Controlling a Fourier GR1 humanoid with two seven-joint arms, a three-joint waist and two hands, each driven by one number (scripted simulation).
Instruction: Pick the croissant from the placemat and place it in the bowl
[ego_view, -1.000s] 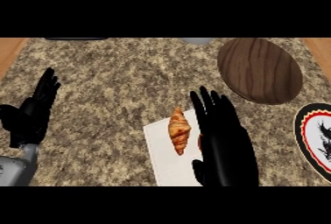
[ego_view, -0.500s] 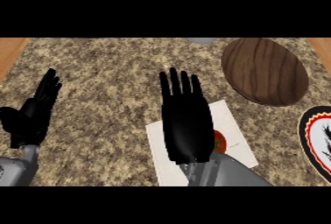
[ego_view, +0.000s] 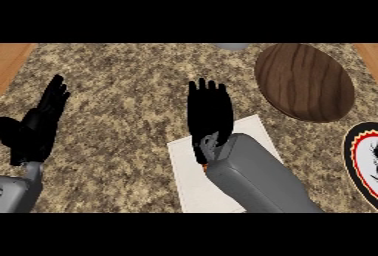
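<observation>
**Right hand over placemat, croissant mostly hidden**

Right hand is lying over the white placemat, fingers slightly apart and starting to curl down, pointing to 12 o'clock. Only an orange sliver of croissant is showing under the wrist. Cannot tell if touching. Wooden bowl is sitting at 2 o'clock. Left hand is resting open at 9 o'clock on the table.

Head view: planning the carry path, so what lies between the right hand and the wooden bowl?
Only bare speckled counter and a corner of the white placemat separate the right hand from the wooden bowl.
</observation>
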